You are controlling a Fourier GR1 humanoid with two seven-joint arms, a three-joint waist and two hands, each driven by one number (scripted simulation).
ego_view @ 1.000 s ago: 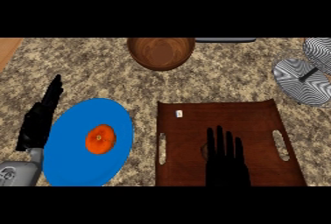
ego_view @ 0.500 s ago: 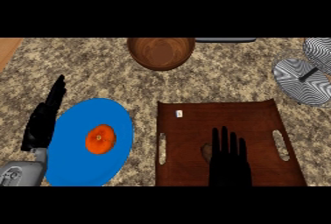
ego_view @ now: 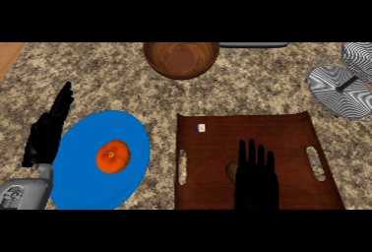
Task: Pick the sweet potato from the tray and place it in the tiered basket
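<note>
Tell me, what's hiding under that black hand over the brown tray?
Only a brownish sliver, likely the sweet potato, peeks out at the right hand's left edge, on the tray. The flat hand covers the rest, so its full shape cannot be seen.

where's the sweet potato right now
In the head view it lies on the brown tray, lower middle, mostly hidden under the right hand; only its left edge, sweet potato, shows.

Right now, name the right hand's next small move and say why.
Probably lower and curl round the sweet potato. The right hand is flat and open over the tray, with the potato peeking out at its left edge, not yet grasped.
</note>
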